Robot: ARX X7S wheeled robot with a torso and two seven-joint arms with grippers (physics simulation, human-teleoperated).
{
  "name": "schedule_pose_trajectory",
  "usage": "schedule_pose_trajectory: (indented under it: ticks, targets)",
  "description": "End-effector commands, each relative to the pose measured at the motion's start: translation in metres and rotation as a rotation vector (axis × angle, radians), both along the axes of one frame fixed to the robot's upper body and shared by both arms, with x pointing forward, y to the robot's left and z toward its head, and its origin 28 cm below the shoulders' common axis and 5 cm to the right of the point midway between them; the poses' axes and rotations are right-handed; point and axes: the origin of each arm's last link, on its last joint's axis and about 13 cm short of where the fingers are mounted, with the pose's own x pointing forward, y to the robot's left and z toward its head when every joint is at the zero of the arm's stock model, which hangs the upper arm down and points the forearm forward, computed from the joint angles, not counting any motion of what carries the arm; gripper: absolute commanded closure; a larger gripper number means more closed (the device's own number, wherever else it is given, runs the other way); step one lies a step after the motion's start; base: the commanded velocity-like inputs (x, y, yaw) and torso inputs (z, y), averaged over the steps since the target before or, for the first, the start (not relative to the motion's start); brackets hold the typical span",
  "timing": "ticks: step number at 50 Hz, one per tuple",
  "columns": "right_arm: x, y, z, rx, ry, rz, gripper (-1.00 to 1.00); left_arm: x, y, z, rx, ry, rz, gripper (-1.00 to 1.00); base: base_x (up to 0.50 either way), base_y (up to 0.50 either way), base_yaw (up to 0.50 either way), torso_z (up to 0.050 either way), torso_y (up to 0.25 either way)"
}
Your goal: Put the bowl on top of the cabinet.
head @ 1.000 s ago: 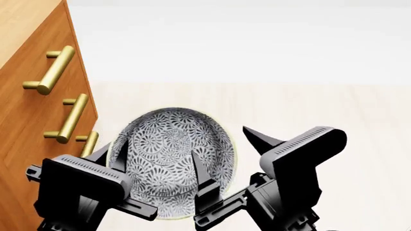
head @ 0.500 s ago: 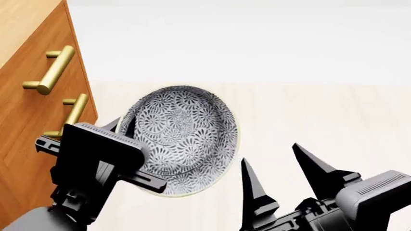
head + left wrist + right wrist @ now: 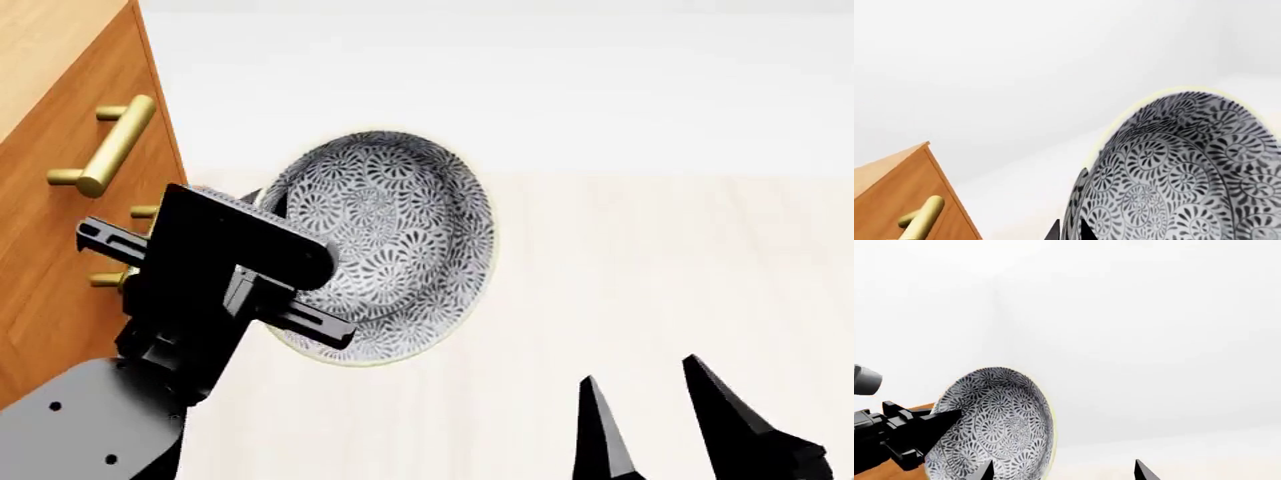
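Note:
The bowl [image 3: 387, 235], white with a dense grey-black floral pattern, hangs tilted in the air beside the cabinet front. My left gripper [image 3: 274, 300] is shut on its left rim. In the left wrist view the two fingertips pinch the bowl [image 3: 1187, 170] wall, with the gripper [image 3: 1069, 231] at the frame's edge. The orange-brown cabinet [image 3: 60, 230] with brass handles [image 3: 107, 145] stands at the left; its lighter top [image 3: 54, 45] shows at the upper left corner. My right gripper [image 3: 647, 400] is open and empty, low at the right, apart from the bowl [image 3: 997, 425].
Pale wood floor [image 3: 667, 260] stretches to the right, with a white wall [image 3: 534, 90] behind it. The cabinet corner [image 3: 901, 190] and one handle [image 3: 921, 225] show in the left wrist view. The left arm [image 3: 894, 435] appears in the right wrist view.
The left gripper has lifted the bowl upward and tipped it more on edge. The right gripper has drawn away from the bowl's right rim, down and to the right.

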Motion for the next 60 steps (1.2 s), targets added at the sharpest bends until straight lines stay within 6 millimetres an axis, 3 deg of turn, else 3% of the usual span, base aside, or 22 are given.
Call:
schedule_pose_trajectory:
  ticks: [1, 12, 25, 43, 60]
  targets:
    - [-0.002, -0.004, -0.036, 0.073, 0.026, -0.057, -1.00, 0.008, -0.004, 0.037, 0.095, -0.046, 0.074, 1.00, 0.00, 0.00, 0.00, 0.000, 0.000]
    - [-0.006, -0.011, -0.058, 0.141, 0.044, -0.098, -1.00, 0.019, -0.011, 0.066, 0.124, -0.022, 0.061, 1.00, 0.00, 0.00, 0.00, 0.000, 0.000]
    - [-0.006, -0.012, -0.055, 0.145, 0.042, -0.097, -1.00, 0.028, -0.025, 0.101, 0.151, 0.037, 0.031, 1.00, 0.00, 0.00, 0.00, 0.000, 0.001]
    - [-0.005, -0.007, -0.055, 0.135, 0.046, -0.085, -1.00, 0.038, -0.022, 0.142, 0.103, 0.069, 0.086, 1.00, 0.00, 0.00, 0.00, 0.001, 0.001]
    - [-0.009, -0.008, -0.053, 0.135, 0.029, -0.068, -1.00, 0.059, 0.011, 0.190, -0.263, 0.227, 0.078, 1.00, 0.00, 0.00, 0.00, 0.000, 0.000]
